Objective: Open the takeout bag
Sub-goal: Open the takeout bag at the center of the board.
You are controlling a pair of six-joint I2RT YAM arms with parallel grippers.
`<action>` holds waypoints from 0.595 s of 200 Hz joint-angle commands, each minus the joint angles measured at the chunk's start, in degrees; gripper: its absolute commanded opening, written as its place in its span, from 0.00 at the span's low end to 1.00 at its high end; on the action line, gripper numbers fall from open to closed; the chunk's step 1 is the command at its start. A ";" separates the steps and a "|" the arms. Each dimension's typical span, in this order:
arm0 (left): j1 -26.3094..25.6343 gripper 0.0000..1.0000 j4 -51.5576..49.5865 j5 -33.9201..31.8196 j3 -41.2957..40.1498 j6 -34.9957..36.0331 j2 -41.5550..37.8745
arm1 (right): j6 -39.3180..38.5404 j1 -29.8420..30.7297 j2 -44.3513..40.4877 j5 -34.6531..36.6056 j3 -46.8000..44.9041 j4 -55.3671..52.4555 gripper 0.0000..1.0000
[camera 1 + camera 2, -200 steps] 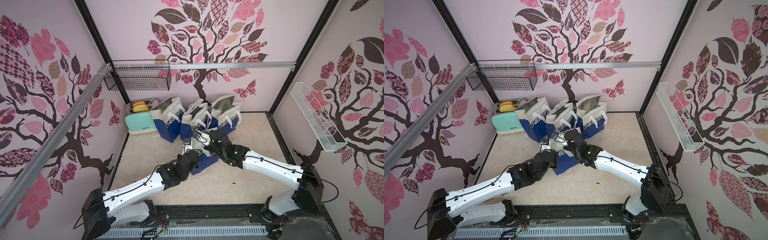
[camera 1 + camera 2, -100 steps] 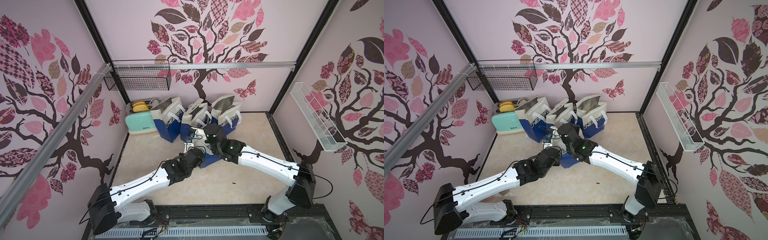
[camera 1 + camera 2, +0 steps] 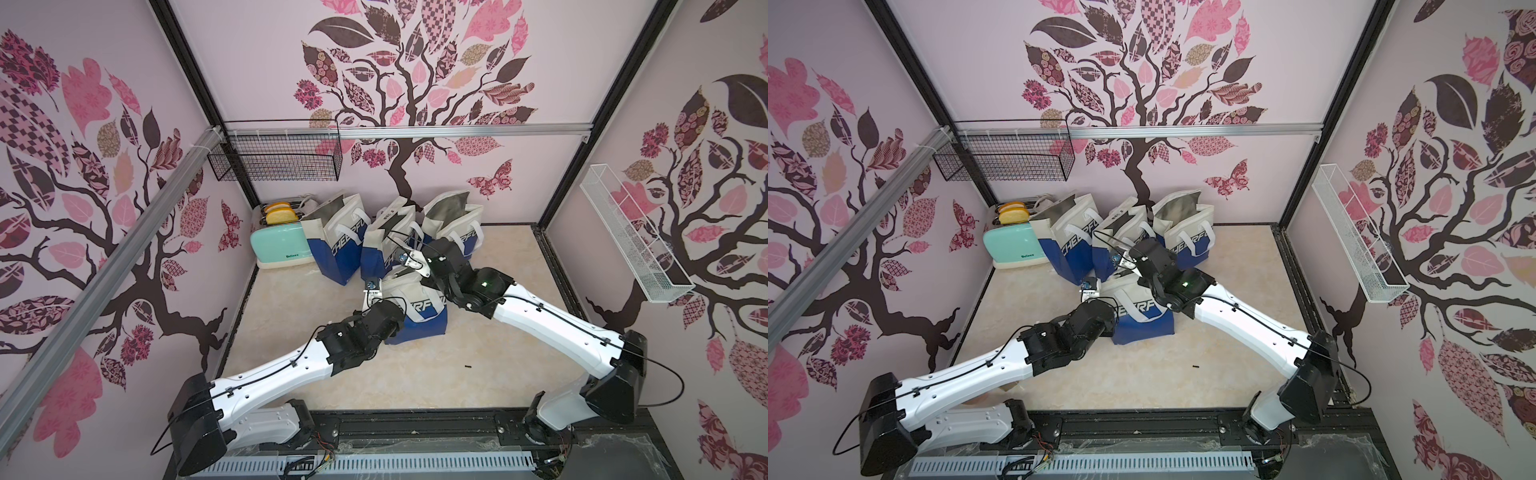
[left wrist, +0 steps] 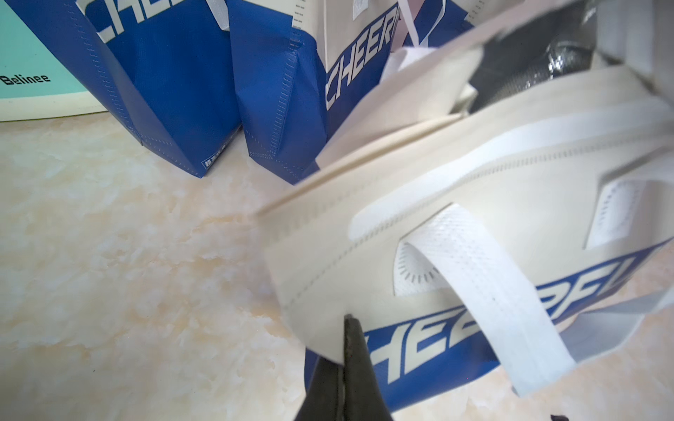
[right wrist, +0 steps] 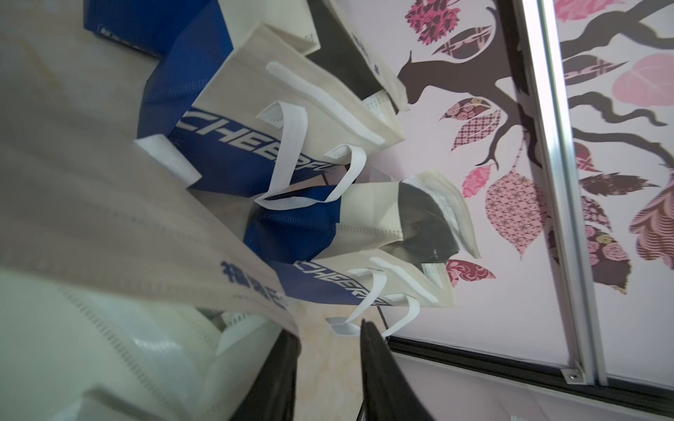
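The takeout bag (image 3: 419, 311) (image 3: 1142, 318) is cream above and blue below and stands mid-floor between my two arms. My left gripper (image 4: 346, 322) is shut on the near cream wall of the takeout bag (image 4: 364, 255), close to its corner; in a top view the left gripper (image 3: 372, 297) sits at the bag's left end. My right gripper (image 5: 328, 330) stands open at the far rim, with bare floor between its fingers and the takeout bag's cream wall (image 5: 109, 218) lying against one finger. The mouth gapes a little, showing dark lining (image 4: 529, 69).
Three like bags (image 3: 336, 245) (image 3: 386, 245) (image 3: 453, 224) stand along the back wall, just behind the right gripper (image 3: 417, 268). A mint toaster (image 3: 278, 245) holding bread sits back left. A black wire basket (image 3: 274, 160) hangs on the back wall, a white one (image 3: 623, 237) on the right wall.
My right gripper's jaws have parted and let go of the bag's far wall. The right gripper has moved a little further back and up. The left gripper stays shut on the near wall.
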 commanded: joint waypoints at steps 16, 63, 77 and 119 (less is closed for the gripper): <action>0.26 0.00 -6.82 0.48 -2.40 1.09 -0.83 | 18.87 -3.40 -7.13 -10.49 -7.57 2.46 0.43; 0.17 0.00 -6.63 0.49 -2.22 1.59 -0.76 | 22.63 -4.03 -8.56 -12.78 -12.29 2.83 0.45; 0.17 0.00 -6.55 0.49 -2.14 1.61 -0.74 | 24.30 -4.04 -9.60 -13.73 -12.69 3.10 0.45; 0.17 0.00 -6.13 0.42 -1.65 2.12 -0.25 | 27.20 -4.04 -16.89 -12.76 -17.14 8.94 0.57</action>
